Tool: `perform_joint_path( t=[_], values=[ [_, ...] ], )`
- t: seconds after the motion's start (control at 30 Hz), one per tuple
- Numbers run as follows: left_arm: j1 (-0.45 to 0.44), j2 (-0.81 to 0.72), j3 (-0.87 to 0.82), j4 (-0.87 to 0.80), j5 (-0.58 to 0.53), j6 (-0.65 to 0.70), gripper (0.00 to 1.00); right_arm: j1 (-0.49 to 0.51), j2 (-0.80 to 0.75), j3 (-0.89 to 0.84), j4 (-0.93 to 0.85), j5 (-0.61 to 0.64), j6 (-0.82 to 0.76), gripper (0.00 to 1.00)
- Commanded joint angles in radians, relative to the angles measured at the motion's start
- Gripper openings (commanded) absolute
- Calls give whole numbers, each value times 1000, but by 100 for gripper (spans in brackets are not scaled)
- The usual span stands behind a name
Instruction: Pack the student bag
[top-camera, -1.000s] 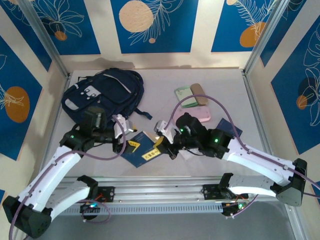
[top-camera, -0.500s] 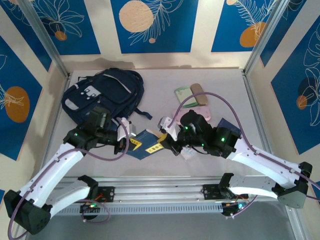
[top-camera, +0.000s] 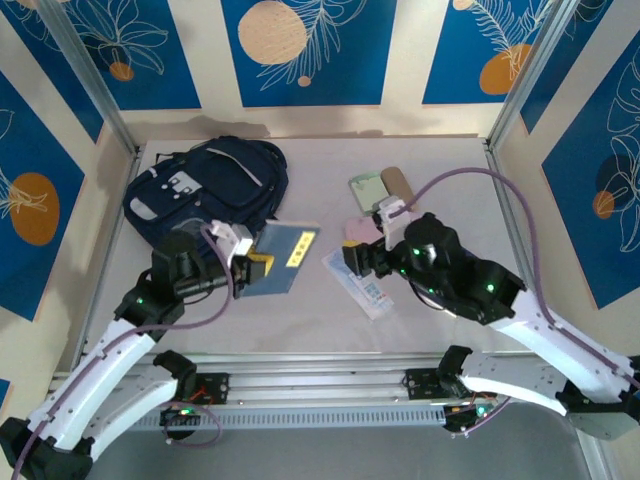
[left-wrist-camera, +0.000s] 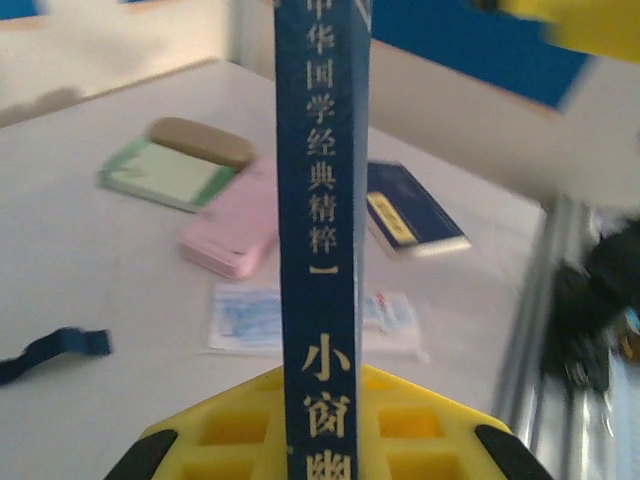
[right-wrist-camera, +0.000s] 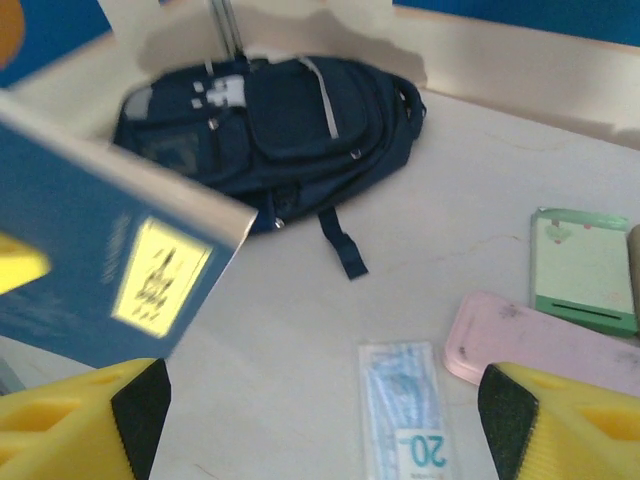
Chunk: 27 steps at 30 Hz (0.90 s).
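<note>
Top view: a handover has just finished. The left end effector, open a second ago, now clamps a flat dark-blue book with a yellow label. It holds the book tilted and lifted off the desk, just beside the student bag. The student bag is a large navy-blue fabric backpack with grey patches, and it lies flat in the far left corner, where it lay before. The right end effector, which gripped that book a second ago, has let go. It has drawn back right of the desk's middle, above a clear plastic packet with blue print.

Left wrist view: the book's spine stands upright, printed with gold Chinese characters, and yellow fingers press on both sides of it. Beyond it on the desk lie a pink rectangular case and a green notebook.

Right wrist view: the two yellow fingers sit far apart at the lower corners with nothing between them. The book hangs at the left, in front of the student bag.

The book now appears to belong to the arm nearest the bag, so putting it inside looks like the next step. Whether a compartment is open I cannot tell. The other items still wait on the desk.
</note>
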Motion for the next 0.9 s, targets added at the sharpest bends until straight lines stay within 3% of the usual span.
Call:
perform_joint_path(
  t=[0.0,0.17,0.23,0.33,0.5,0.7,0.87],
  values=[
    [-5,22,-2,215,-246,-523,0,-39,-27,-46,80,-91,207,81],
    [-23,13,-138,485,-502,-1033,0,-99,-7,-144,242,-368,509,83],
    [-46,5,-161,463,-624,-1182,0,-101,-5,-209,364,-442,655,91],
    [-99,1,-161,468,-752,-1248,0,-99,25,-297,544,-505,873,93],
    [-163,40,-141,544,-833,-1290,0,-55,128,-451,948,-509,1199,94],
    [-235,55,-134,568,-923,-1315,0,-26,271,-439,1157,-469,1325,99],
    [-278,79,-118,589,-944,-1316,0,-22,405,-373,1294,-474,1358,97]
  ],
)
